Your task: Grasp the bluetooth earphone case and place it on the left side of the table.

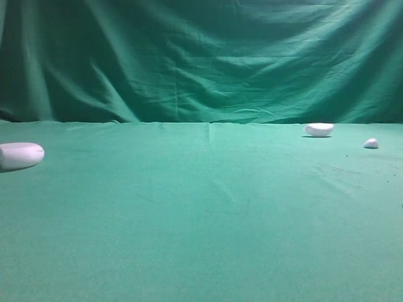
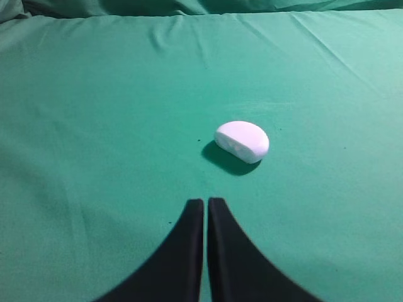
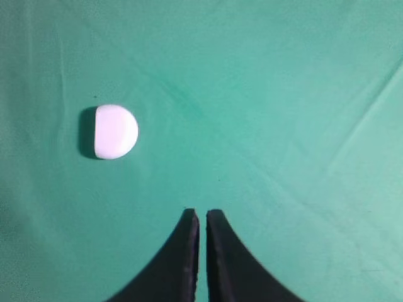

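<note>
Exterior high view gives me the bluetooth earphone case [image 1: 21, 155] lying at the far left edge of the green desk [image 1: 201, 220], a smaller white half-dome [image 1: 319, 129] and a tiny white piece [image 1: 371, 143] far off at right. My left gripper [image 2: 206, 202] shows jaws pressed together, holding nothing (a white lump [image 2: 242, 141] lies just ahead). My right gripper [image 3: 199, 214] likewise, jaws together, the half-dome well apart at left.
</note>
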Robot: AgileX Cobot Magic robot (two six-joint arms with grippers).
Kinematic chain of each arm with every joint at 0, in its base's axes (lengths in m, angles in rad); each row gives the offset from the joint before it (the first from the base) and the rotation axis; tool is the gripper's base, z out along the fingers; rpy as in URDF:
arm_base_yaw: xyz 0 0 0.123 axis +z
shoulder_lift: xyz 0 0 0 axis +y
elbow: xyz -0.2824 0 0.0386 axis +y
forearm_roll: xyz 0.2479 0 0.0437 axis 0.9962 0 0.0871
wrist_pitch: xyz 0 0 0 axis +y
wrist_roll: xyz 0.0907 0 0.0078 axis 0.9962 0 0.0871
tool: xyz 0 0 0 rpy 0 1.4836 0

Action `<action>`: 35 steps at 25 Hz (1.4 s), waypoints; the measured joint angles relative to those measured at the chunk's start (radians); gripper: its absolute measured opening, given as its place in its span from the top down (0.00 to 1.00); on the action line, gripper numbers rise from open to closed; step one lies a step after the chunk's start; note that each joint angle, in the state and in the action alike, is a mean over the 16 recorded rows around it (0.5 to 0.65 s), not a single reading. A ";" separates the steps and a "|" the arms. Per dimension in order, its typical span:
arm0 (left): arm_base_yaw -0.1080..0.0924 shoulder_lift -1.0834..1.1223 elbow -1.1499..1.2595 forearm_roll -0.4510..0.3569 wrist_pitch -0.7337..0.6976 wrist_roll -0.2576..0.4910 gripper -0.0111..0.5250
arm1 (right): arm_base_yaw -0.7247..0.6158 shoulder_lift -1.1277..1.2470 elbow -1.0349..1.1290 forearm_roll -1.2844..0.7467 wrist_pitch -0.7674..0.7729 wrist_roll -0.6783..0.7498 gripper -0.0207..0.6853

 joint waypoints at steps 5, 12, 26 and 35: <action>0.000 0.000 0.000 0.000 0.000 0.000 0.98 | 0.000 -0.135 0.124 -0.003 0.017 -0.005 0.97; 0.000 0.000 0.000 0.000 0.000 0.000 0.98 | 0.000 -0.379 0.392 0.052 -0.021 -0.032 0.97; 0.000 0.000 0.000 0.000 0.000 0.000 0.98 | -0.007 -0.865 0.848 0.133 -0.101 -0.159 0.97; 0.000 0.000 0.000 0.000 0.000 0.000 0.98 | -0.154 -1.211 1.151 0.138 -0.298 -0.185 0.97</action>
